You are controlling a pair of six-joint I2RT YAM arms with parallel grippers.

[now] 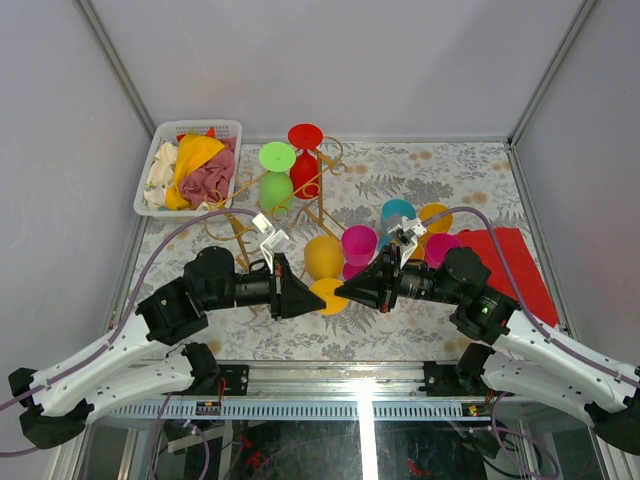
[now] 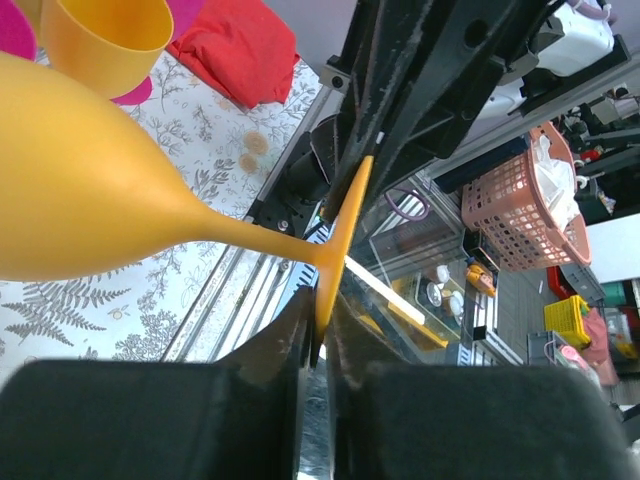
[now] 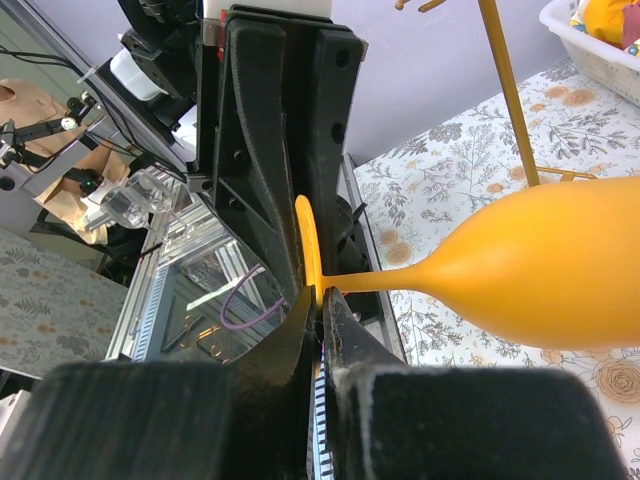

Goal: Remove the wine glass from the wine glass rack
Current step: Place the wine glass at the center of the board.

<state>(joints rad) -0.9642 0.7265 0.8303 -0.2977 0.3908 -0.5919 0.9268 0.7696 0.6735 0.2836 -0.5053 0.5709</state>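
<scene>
A yellow wine glass (image 1: 322, 256) lies sideways above the table, clear of the gold wire rack (image 1: 322, 200). My left gripper (image 1: 314, 297) and right gripper (image 1: 342, 291) meet tip to tip at its round foot, and both are shut on the foot's rim. In the left wrist view the fingers (image 2: 320, 325) pinch the foot edge and the bowl (image 2: 80, 200) points left. In the right wrist view the gripper (image 3: 320, 305) pinches the same foot and the bowl (image 3: 540, 270) points right. A green glass (image 1: 276, 172) and a red glass (image 1: 304, 150) hang on the rack.
A white basket (image 1: 150, 205) of cloths stands at the back left. Magenta (image 1: 359, 243), teal (image 1: 397, 211) and orange (image 1: 436, 216) glasses cluster right of centre beside a red cloth (image 1: 512, 265). A gold rack rod (image 3: 505, 90) rises behind the yellow glass.
</scene>
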